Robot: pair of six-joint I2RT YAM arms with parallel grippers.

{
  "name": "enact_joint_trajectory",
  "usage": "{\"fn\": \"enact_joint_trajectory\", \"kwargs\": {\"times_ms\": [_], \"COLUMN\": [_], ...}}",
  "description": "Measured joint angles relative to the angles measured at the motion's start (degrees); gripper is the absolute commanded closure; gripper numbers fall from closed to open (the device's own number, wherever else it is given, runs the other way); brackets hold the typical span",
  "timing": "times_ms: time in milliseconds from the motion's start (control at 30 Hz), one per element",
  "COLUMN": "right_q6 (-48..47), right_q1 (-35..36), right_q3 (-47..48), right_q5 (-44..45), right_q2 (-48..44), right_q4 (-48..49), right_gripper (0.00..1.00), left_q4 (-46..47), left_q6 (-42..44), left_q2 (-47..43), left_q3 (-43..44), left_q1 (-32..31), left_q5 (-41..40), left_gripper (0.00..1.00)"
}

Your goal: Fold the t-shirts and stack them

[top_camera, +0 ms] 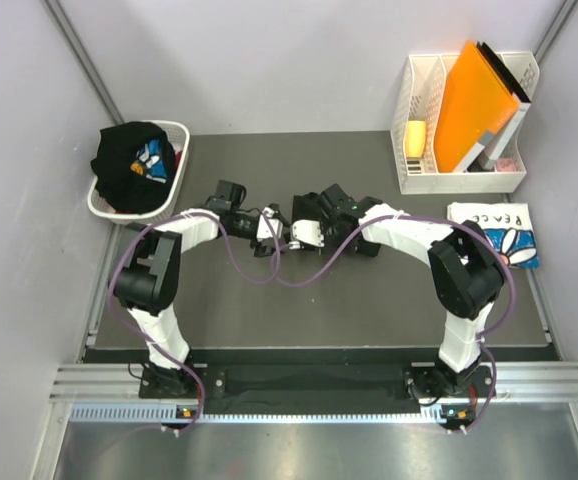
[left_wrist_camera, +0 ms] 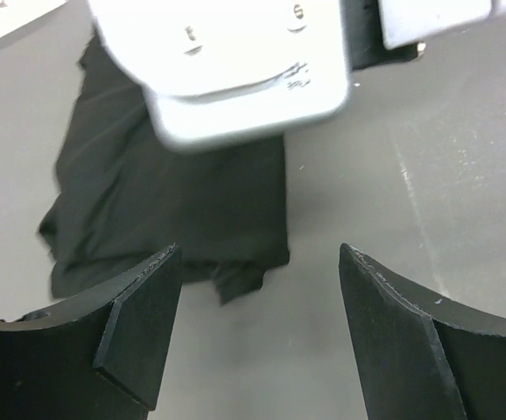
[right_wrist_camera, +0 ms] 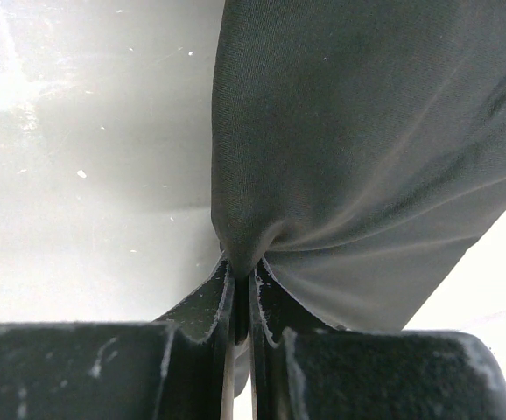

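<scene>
Black tee (right_wrist_camera: 367,131) in right jaws; white tee (top_camera: 479,235), seemingly "PEACE"-printed

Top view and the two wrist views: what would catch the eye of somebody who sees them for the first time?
First, the right gripper, shut on a pinch of a black t-shirt at mid-table, facing the open left gripper. Then the bright orange folder at the back right, the folded white tee with a blue daisy at the right edge, and a printed black tee heaped in the white laundry basket at the back left.
</scene>
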Motion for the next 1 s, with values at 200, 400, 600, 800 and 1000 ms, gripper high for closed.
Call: {"fn": "enact_joint_trajectory", "kwargs": {"times_ms": [200, 400, 600, 800, 1000], "right_q6": [0.15, 0.46, 0.68, 1.05, 1.53], "right_q1": [-0.24, -0.26, -0.26, -0.26, -0.26], "right_q3": [0.0, 0.0, 0.11, 0.74, 1.2], "right_q5": [0.0, 0.15, 0.15, 0.15, 0.17], "right_q2": [0.0, 0.0, 0.0, 0.0, 0.0], "right_q4": [0.02, 0.02, 0.0, -0.13, -0.31], "right_gripper": [1.0, 1.0, 1.0, 1.0, 1.0], "left_q4": [0.0, 3.15, 9.22, 12.98, 14.56], "left_q6": [0.74, -0.66, -4.72, -7.56, -9.9], "left_q2": [3.32, 5.22, 7.17, 7.5, 7.58], "left_q3": [2.29, 3.43, 3.43, 3.43, 3.43], "left_q1": [-1.7, -2.36, -4.26, -6.01, -6.67], "left_q5": [-0.39, -1.31, -2.25, -2.69, -2.8], "left_gripper": [0.24, 0.24, 0.24, 0.24, 0.22]}}
